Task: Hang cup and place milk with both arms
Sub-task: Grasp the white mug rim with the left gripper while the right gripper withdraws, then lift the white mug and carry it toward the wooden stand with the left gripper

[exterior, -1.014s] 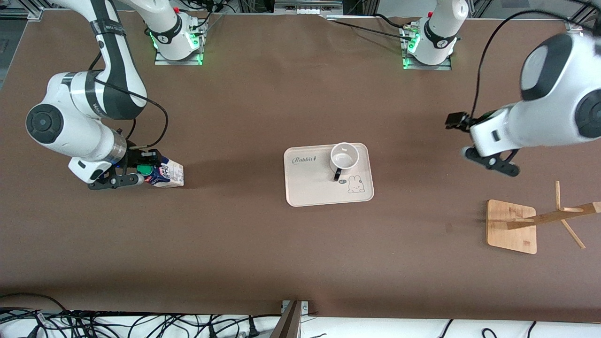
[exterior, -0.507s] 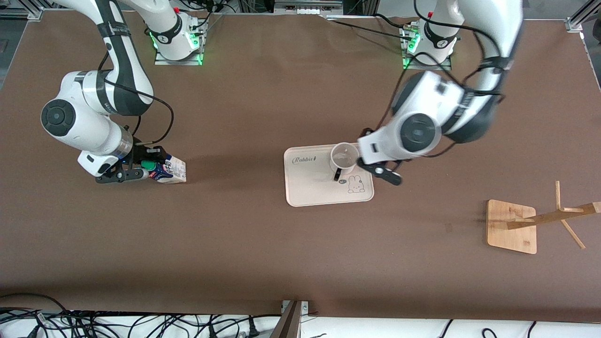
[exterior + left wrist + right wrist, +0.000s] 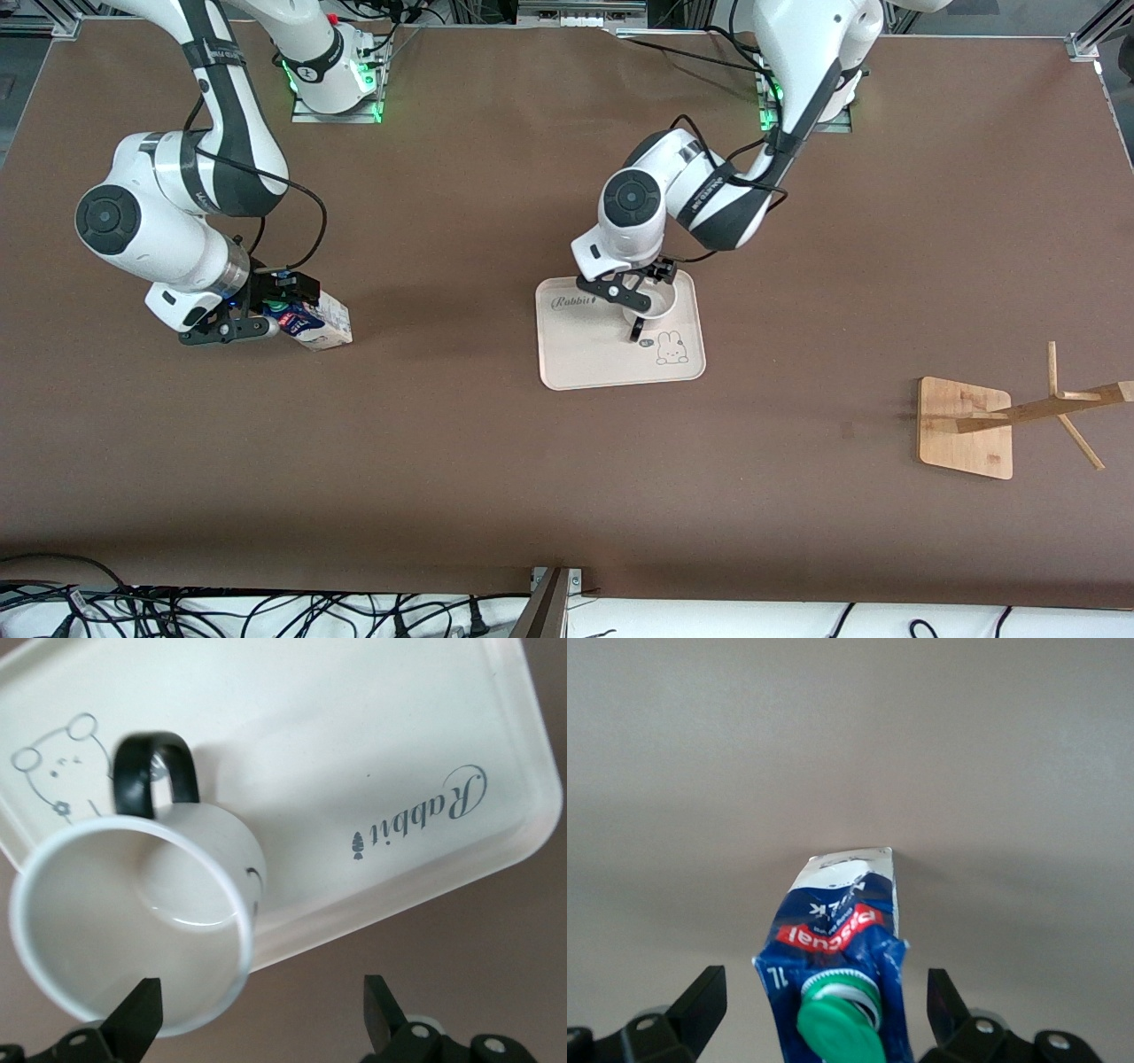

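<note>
The white cup [image 3: 657, 303] stands upright on the cream tray [image 3: 594, 354], its black handle pointing toward the front camera. My left gripper [image 3: 634, 286] hovers open over it. In the left wrist view the cup [image 3: 133, 921] lies under one fingertip [image 3: 142, 1014], and the gripper's middle [image 3: 261, 1019] is over the tray's [image 3: 354, 744] edge. The blue and white milk [image 3: 321, 321] stands on the table toward the right arm's end. My right gripper [image 3: 264, 312] is open around its capped end. In the right wrist view the milk [image 3: 837, 939] stands between the open fingers of that gripper [image 3: 824, 1010], untouched.
A wooden cup rack [image 3: 1045, 409] with pegs stands on a square wooden base [image 3: 966, 427] toward the left arm's end, nearer the front camera than the tray. Cables lie along the table's near edge [image 3: 266, 611].
The left arm swung from near the rack across to the tray and lowered its open gripper over the cup. The right gripper shifted slightly at the milk, and the carton turned a little.
</note>
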Controlling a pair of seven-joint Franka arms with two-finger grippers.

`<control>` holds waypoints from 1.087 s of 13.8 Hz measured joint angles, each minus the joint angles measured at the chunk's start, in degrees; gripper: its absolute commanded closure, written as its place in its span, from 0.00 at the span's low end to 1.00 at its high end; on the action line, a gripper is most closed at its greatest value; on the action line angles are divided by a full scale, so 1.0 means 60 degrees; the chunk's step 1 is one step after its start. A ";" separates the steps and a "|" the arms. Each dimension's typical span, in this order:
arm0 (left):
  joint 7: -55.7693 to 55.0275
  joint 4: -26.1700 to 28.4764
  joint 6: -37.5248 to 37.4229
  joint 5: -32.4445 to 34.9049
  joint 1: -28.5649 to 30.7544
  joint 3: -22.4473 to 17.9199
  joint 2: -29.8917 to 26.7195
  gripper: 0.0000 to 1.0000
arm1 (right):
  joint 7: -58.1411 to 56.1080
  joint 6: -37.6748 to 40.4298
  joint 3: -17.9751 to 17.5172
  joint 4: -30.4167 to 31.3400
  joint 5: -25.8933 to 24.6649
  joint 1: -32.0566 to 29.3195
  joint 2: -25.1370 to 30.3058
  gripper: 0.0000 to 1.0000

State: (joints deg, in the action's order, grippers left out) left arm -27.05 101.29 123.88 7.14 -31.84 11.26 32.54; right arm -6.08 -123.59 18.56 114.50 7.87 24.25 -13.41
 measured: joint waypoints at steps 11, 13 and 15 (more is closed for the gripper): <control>-0.1298 -0.0202 0.0051 0.1100 -0.0056 -0.0094 0.0174 1.00 | -0.0574 0.2494 0.0222 -0.1601 -0.0973 0.0001 0.1620 0.00; -0.1335 -0.0488 -0.0664 0.1012 0.0076 -0.0116 -0.0009 1.00 | -0.0623 0.3426 0.0223 -0.2093 -0.1278 0.0001 0.1975 0.00; -0.1353 -0.0949 -0.1539 0.0927 0.0419 -0.0135 -0.0309 1.00 | -0.0658 0.4054 0.0224 -0.2580 -0.1339 0.0001 0.2123 0.00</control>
State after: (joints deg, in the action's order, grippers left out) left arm -35.17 95.60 114.65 12.70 -29.32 10.45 30.69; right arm -10.02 -99.26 19.91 99.02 -0.16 24.26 -0.67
